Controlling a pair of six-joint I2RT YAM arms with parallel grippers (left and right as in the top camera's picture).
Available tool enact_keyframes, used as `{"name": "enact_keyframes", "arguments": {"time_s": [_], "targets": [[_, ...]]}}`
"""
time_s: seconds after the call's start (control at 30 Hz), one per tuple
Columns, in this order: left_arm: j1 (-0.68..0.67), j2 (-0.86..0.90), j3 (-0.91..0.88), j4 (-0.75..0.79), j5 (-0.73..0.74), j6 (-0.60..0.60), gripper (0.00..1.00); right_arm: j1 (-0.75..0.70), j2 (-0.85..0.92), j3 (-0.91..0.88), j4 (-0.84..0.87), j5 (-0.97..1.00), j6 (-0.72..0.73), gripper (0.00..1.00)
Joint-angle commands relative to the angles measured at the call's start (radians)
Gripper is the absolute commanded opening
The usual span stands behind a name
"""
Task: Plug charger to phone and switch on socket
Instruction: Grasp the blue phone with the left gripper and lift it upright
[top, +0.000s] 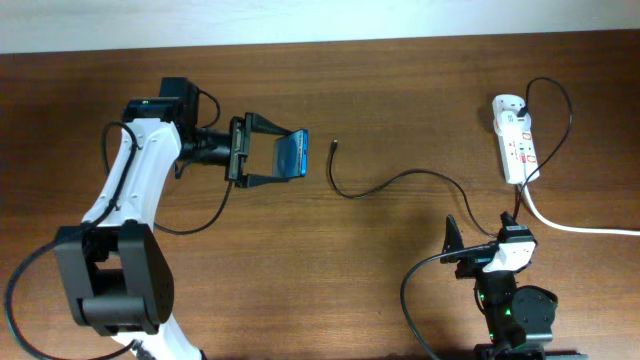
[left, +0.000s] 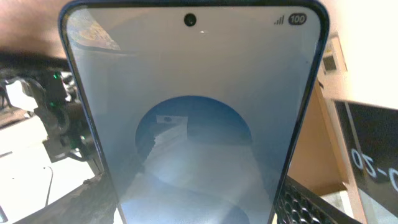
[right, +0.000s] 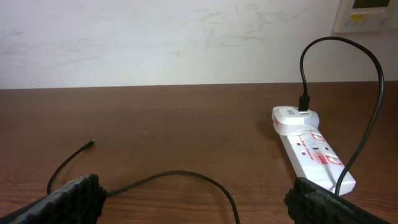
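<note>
My left gripper is shut on the phone and holds it on edge above the table, blue screen toward the wrist camera; the screen fills the left wrist view. The charger cable lies on the table, its plug tip just right of the phone, apart from it. The tip also shows in the right wrist view. The cable runs to the white socket at the back right, also in the right wrist view. My right gripper is open and empty near the front edge.
A thick white power cord leaves the socket toward the right edge. A white wall stands behind the table. Bare wood lies between phone and socket.
</note>
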Motion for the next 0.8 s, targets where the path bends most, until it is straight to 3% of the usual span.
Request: {"name": "enact_keyframes", "arguments": {"time_s": [0.0, 0.77], "targets": [[0.009, 0.005, -0.002, 0.001, 0.101, -0.011, 0.00, 0.009, -0.005, -0.005, -0.005, 0.005, 0.006, 0.98], [0.009, 0.005, -0.002, 0.001, 0.093, 0.009, 0.00, 0.009, -0.005, -0.005, -0.005, 0.005, 0.006, 0.98]]}}
